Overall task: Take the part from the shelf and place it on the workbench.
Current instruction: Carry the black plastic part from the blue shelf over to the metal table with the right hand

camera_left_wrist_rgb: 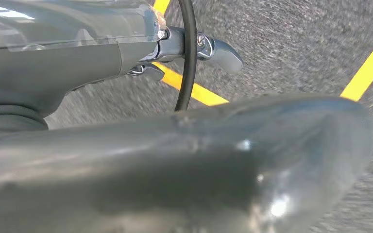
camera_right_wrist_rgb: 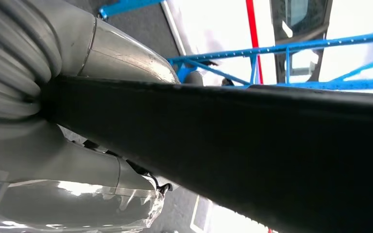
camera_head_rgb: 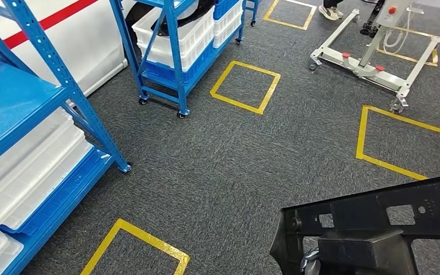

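- My right robot hand (camera_right_wrist_rgb: 73, 160) has the part (camera_right_wrist_rgb: 252, 145) in it. In the right wrist view the long black piece runs straight out from between my thumb and my fingers, so the grip is closed around it.
- Head view has the same part (camera_head_rgb: 378, 223) low on my right side: a black plastic bracket with square cutouts, held up above the grey carpet (camera_head_rgb: 235, 160).
- My left robot hand (camera_left_wrist_rgb: 184, 160) is in the left wrist view with the fingers sticking out over the carpet. There's nothing I can see in it, but I honestly can't tell how far open it is from that blurry close-up.
- Blue shelf (camera_head_rgb: 40, 109) on my left with white bins (camera_head_rgb: 28, 166) stacked on the lower level. Another blue shelf on wheels (camera_head_rgb: 175, 57) sits further back.
- Yellow tape squares (camera_head_rgb: 245, 87) are on the floor, and a white wheeled frame (camera_head_rgb: 372, 57) is off to the far right.
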Robot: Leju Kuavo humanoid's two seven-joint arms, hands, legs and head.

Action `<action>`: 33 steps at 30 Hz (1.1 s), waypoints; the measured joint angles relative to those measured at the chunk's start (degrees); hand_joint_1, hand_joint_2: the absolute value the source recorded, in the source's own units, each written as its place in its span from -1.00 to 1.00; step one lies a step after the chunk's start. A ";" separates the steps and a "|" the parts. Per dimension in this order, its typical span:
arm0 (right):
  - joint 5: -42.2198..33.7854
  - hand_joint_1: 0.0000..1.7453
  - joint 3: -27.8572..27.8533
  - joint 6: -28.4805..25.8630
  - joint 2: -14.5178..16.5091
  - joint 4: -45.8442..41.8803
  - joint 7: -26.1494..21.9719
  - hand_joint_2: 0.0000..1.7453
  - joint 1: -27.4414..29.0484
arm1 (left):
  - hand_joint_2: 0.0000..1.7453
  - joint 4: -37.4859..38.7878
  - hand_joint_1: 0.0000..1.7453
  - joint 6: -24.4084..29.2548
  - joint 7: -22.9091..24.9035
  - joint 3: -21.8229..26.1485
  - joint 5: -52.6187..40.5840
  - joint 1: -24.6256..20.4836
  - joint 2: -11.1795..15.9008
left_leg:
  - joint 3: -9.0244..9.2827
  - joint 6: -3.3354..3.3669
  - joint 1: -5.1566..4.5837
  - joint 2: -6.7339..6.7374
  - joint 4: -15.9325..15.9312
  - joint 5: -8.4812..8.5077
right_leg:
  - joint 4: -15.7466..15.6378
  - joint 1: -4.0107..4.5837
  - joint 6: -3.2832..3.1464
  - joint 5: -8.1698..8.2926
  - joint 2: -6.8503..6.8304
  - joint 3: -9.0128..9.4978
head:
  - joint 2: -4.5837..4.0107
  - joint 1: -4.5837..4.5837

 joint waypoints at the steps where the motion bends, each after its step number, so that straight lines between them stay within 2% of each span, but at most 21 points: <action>1: 0.11 1.00 0.22 -0.13 0.00 -0.01 0.00 1.00 -0.06 | -1.00 0.00 -1.00 0.98 0.55 -0.20 -0.88 -0.06 0.13 | 0.18 -0.17 0.00 0.56 0.00 -0.13 | -4.00 0.02 -0.15 1.85 -0.84 2.33 | 0.00 0.00; 3: 0.28 1.00 0.65 -0.36 0.01 -0.03 0.01 1.00 -0.33 | -1.00 0.00 -1.00 2.04 1.15 -0.69 -2.03 -0.06 0.41 | 0.53 -0.75 -0.25 1.54 0.04 -0.50 | -10.72 0.44 -0.65 3.73 -3.12 6.10 | 0.00 -0.01; 4: 0.35 1.00 0.81 -0.43 0.02 -0.07 0.01 1.00 -0.46 | -1.00 0.00 -1.00 2.24 1.23 -0.92 -2.33 -0.09 0.55 | 0.69 -1.06 -0.37 1.99 0.05 -0.68 | -12.15 0.69 -0.90 3.82 -3.70 6.81 | 0.00 -0.01; 6: 0.41 1.00 1.03 -0.51 0.05 -0.15 0.00 1.00 -0.58 | -1.00 0.00 -1.00 2.48 1.34 -1.28 -2.93 -0.29 0.81 | 1.15 -1.69 -0.43 2.99 -0.07 -0.91 | -12.74 0.94 -1.43 3.71 -2.97 6.78 | 0.00 -0.02; 7: 0.30 1.00 1.09 -0.84 0.08 -0.18 -0.01 1.00 -0.56 | -1.00 0.00 -1.00 2.76 1.57 -1.43 -3.34 -0.40 0.88 | 1.31 -2.04 -0.33 2.64 0.07 -1.18 | -12.93 0.86 -1.75 3.83 -2.38 6.78 | 0.00 -0.02; 9: -0.09 1.00 1.26 -1.96 0.17 -0.20 -0.02 1.00 -0.60 | -1.00 0.00 -1.00 3.92 2.38 -1.76 -4.33 -0.40 0.71 | 0.56 -2.55 -0.11 -0.09 2.42 -3.14 | -13.35 0.54 -2.48 4.17 -1.15 6.84 | 0.00 -0.02; 11: -0.41 1.00 1.52 -2.82 0.25 -0.24 -0.02 1.00 -0.66 | -1.00 0.00 -1.00 5.59 3.41 -2.15 -5.05 -0.12 0.25 | -2.52 -2.72 0.00 -2.93 9.19 -7.00 | -13.42 0.53 -2.98 4.32 0.15 6.78 | 0.00 -0.02; 13: -0.49 1.00 1.70 -3.09 0.27 -0.26 -0.01 1.00 -0.67 | -1.00 0.00 -1.00 6.61 4.18 -2.38 -5.36 0.22 -0.16 | -5.75 -2.75 0.00 -3.45 15.70 -9.15 | -13.25 0.71 -3.18 4.32 1.77 6.67 | 0.00 -0.02; 14: -0.51 1.00 1.77 -3.18 0.27 -0.26 -0.01 1.00 -0.66 | -1.00 0.01 -1.00 6.80 4.42 -2.46 -5.45 0.35 -0.34 | -6.22 -2.71 0.00 -3.50 16.29 -8.45 | -13.12 0.76 -3.19 4.30 2.66 6.65 | 0.00 -0.02; 15: -0.53 1.00 1.81 -3.30 0.27 -0.26 0.00 1.00 -0.66 | -1.00 0.01 -1.00 6.89 4.58 -2.53 -5.48 0.42 -0.51 | -5.68 -2.61 0.00 -3.68 14.59 -6.64 | -12.96 0.78 -3.18 4.27 3.54 6.68 | 0.00 -0.02; 17: -0.54 1.00 1.92 -3.60 0.28 -0.25 0.00 1.00 -0.67 | -1.00 0.02 -1.00 6.96 4.77 -2.62 -5.47 0.47 -0.69 | -2.80 -2.18 0.03 -5.77 7.24 -2.18 | -12.66 0.78 -3.03 4.17 5.15 6.68 | 0.00 -0.02; 18: -0.54 1.00 2.01 -3.71 0.28 -0.25 0.00 1.00 -0.69 | -1.00 0.02 -1.00 6.96 4.81 -2.64 -5.45 0.46 -0.72 | -1.57 -1.94 0.05 -7.18 3.92 -0.95 | -12.47 0.76 -2.82 4.15 5.88 6.53 | 0.00 -0.02; 20: -0.63 1.00 2.18 -3.88 0.28 -0.22 0.01 1.00 -0.69 | -1.00 0.02 -1.00 6.89 4.92 -2.64 -5.41 0.41 -0.74 | -0.65 -1.54 -0.12 -8.84 1.19 -0.65 | -12.32 0.52 -2.15 4.34 7.16 6.01 | 0.00 -0.02; 22: -0.84 1.00 2.25 -3.99 0.28 -0.13 0.02 1.00 -0.64 | -1.00 0.02 -1.00 6.81 4.98 -2.66 -5.42 0.29 -0.80 | -0.30 -1.04 -0.17 -7.71 0.46 -0.35 | -12.32 0.27 -1.35 4.64 8.33 5.61 | 0.00 -0.01; 24: -0.96 1.00 2.25 -4.01 0.28 0.09 0.02 1.00 -0.62 | -1.00 0.01 -1.00 6.77 4.96 -2.67 -5.48 0.24 -0.91 | 0.33 -0.30 0.00 -6.19 -0.71 0.33 | -10.75 0.53 -0.84 3.63 6.67 4.83 | 0.00 0.00; 26: -0.97 1.00 2.25 -4.11 0.27 0.45 0.03 1.00 -0.86 | -1.00 0.00 -1.00 6.66 4.85 -2.67 -5.59 0.38 -0.99 | 0.64 0.19 -0.14 -4.45 -1.39 0.66 | -5.15 0.69 -0.46 0.28 2.92 2.16 | 0.00 0.02; 27: -0.98 1.00 2.25 -4.20 0.27 0.70 0.03 1.00 -1.03 | -1.00 0.00 -1.00 6.58 4.76 -2.67 -5.66 0.46 -1.02 | 0.65 0.32 -0.27 -3.52 -1.41 0.63 | -1.60 0.55 -0.25 -1.48 1.73 0.44 | 0.00 0.02; 28: -0.99 1.00 2.25 -4.32 0.26 1.05 0.03 1.00 -1.16 | -1.00 0.00 -1.00 6.51 4.65 -2.67 -5.75 0.56 -1.03 | 0.64 0.30 -0.37 -2.58 -1.39 0.54 | 1.25 0.33 -0.03 -2.51 1.08 -0.94 | 0.00 0.03; 29: -1.00 1.00 2.25 -4.43 0.26 1.43 0.04 1.00 -1.22 | -1.00 0.00 -1.00 6.45 4.53 -2.67 -5.88 0.58 -1.03 | 0.67 0.24 -0.39 -1.70 -1.38 0.40 | 2.28 0.06 0.17 -2.43 0.73 -1.41 | 0.00 0.02; 31: -1.00 1.00 2.25 -4.65 0.26 2.12 0.04 1.00 -1.26 | -1.00 0.00 -1.00 6.41 4.31 -2.67 -6.08 0.55 -1.06 | 0.93 -0.06 -0.33 -0.16 -1.31 0.02 | -1.82 -0.43 0.48 0.48 -0.25 0.93 | 0.00 0.02; 33: -1.01 1.00 2.25 -4.76 0.26 2.64 0.04 1.00 -1.42 | -1.00 0.00 -1.00 6.38 4.18 -2.67 -6.13 0.53 -1.14 | 1.48 -0.65 -0.41 1.08 -1.07 -0.57 | -9.48 -0.42 0.30 3.18 -2.98 5.15 | 0.00 0.02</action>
